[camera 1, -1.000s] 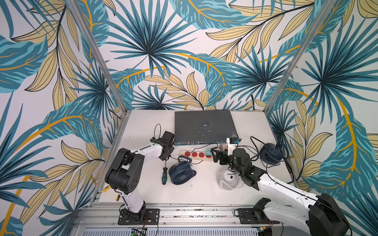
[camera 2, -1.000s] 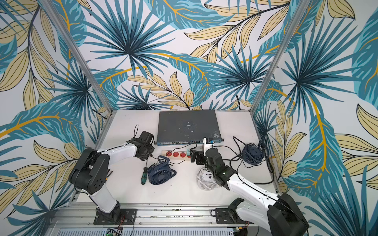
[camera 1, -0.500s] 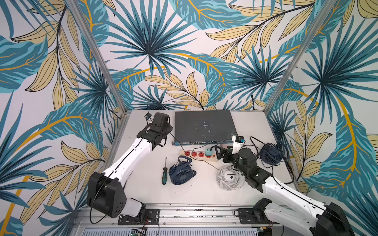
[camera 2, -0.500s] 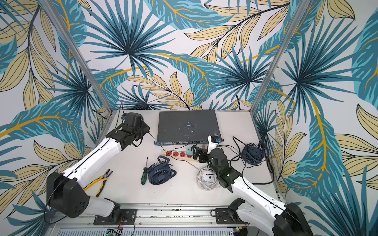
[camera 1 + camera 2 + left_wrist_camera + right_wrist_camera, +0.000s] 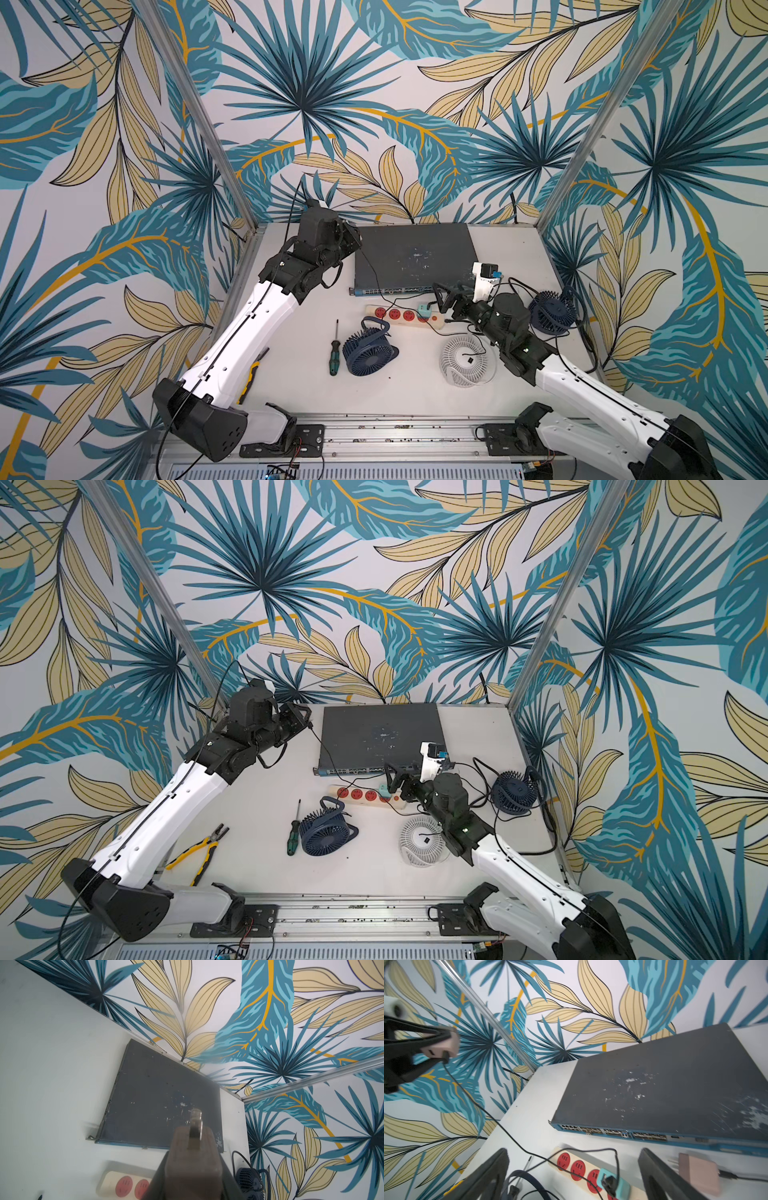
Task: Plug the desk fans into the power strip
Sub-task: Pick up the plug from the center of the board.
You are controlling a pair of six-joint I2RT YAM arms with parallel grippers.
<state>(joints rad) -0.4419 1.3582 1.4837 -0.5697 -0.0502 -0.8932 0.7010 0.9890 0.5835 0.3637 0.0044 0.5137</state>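
Left tool (image 5: 355, 246): high above the bench (image 5: 291, 395) toward its 10 o'clock corner, pads pinched tight on a metal-tipped plug (image 5: 195, 1124).
Cable (image 5: 500, 1126): thin and black, it hangs from that plug, slants down toward 4 o'clock and crosses the power strip (image 5: 395, 314). Which fan it ends at cannot be made out.
Right tool (image 5: 441, 297): jaws spread wide and empty, hovering high near the strip's 3 o'clock end.
Power strip: flat near the bench's centre, lying 9 to 3 o'clock, red sockets up and orange button at the 3 o'clock end.
Teal adapter (image 5: 424, 309): seated in the socket nearest the button, with a black lead plugged into it.
Network switch (image 5: 415, 257): dark grey slab at the bench's 12 o'clock, just beyond the strip.
Dark blue fan (image 5: 368, 353): at 6 o'clock of the strip.
White fan (image 5: 465, 361): at 5 o'clock of the strip, face up.
Second dark blue fan (image 5: 550, 311): at the bench's 3 o'clock edge.
Screwdriver (image 5: 334, 353): green handle, just at 9 o'clock of the nearer blue fan.
Pliers (image 5: 199, 848): yellow grips, at the bench's 8 o'clock.
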